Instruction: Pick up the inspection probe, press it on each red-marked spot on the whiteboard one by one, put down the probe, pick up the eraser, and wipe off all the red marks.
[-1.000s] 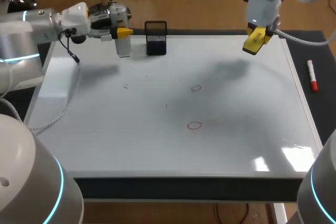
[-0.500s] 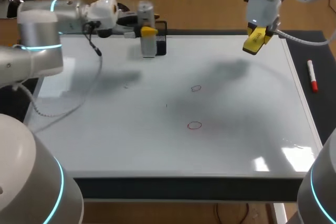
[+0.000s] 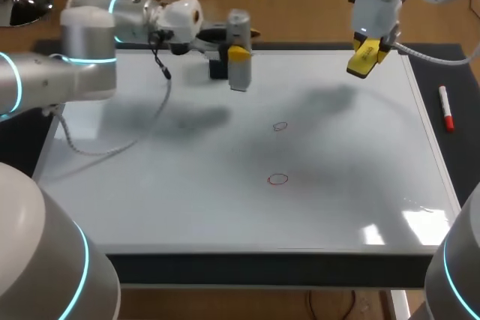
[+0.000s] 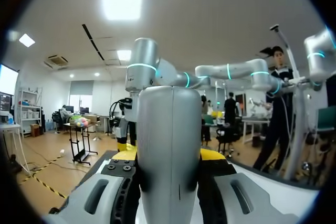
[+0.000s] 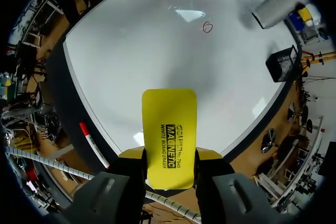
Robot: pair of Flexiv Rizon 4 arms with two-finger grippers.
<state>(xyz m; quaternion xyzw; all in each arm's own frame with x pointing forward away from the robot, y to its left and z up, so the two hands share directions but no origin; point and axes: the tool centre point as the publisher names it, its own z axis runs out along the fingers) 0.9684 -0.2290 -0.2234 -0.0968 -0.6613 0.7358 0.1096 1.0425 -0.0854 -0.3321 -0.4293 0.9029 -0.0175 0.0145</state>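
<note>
Whiteboard (image 3: 150, 185) covers the counter (image 3: 262, 269), two red marks (image 3: 278, 179) near its middle. My left claw (image 3: 238, 53) is clamped on the upright inspection probe (image 3: 239, 74) above the board's far edge, by the black holder (image 3: 217, 70); my right claw (image 5: 169, 163) grips the yellow eraser (image 5: 169, 129) over the far right corner.
</note>
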